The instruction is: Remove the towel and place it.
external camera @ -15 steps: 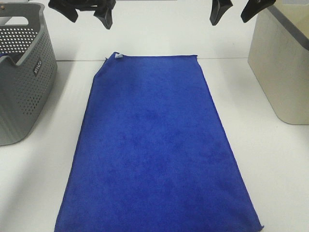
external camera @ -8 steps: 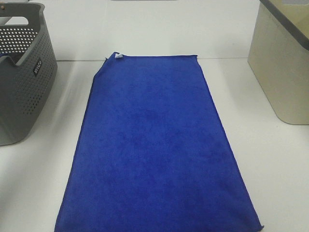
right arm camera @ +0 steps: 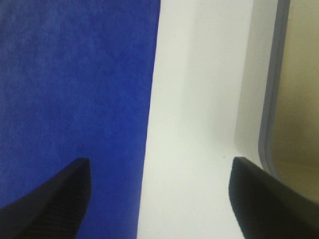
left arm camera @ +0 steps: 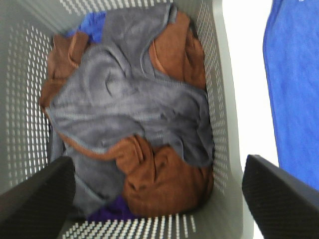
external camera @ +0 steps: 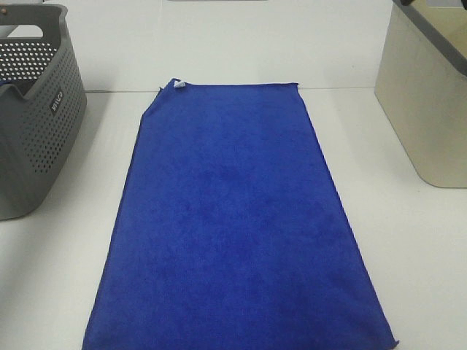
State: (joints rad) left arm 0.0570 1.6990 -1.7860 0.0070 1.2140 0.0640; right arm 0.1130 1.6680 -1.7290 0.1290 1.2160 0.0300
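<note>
Your stock at this moment, item by item.

Towel (external camera: 237, 219): blue, spread flat on the white table (external camera: 408, 248), its white tag (external camera: 177, 84) at the far corner. It lies between your two grippers, off to the inner side of each, touched by neither.

Left gripper (left arm camera: 159, 199): fingers (left arm camera: 35, 199) spread wide, nothing between them. Directly beneath it you have the grey basket (left arm camera: 222, 99).

Basket contents: a grey cloth (left arm camera: 124, 99) on top, brown cloth (left arm camera: 159, 179) under it, a scrap of blue cloth (left arm camera: 92, 22) at the far end.

Right gripper (right arm camera: 159, 199): fingers (right arm camera: 50, 199) equally wide apart, holding nothing. Bare table lies below the gap; the towel's edge (right arm camera: 149, 99) runs under its inner finger, and the beige bin (right arm camera: 294, 99) stands just under its outer finger.
</note>
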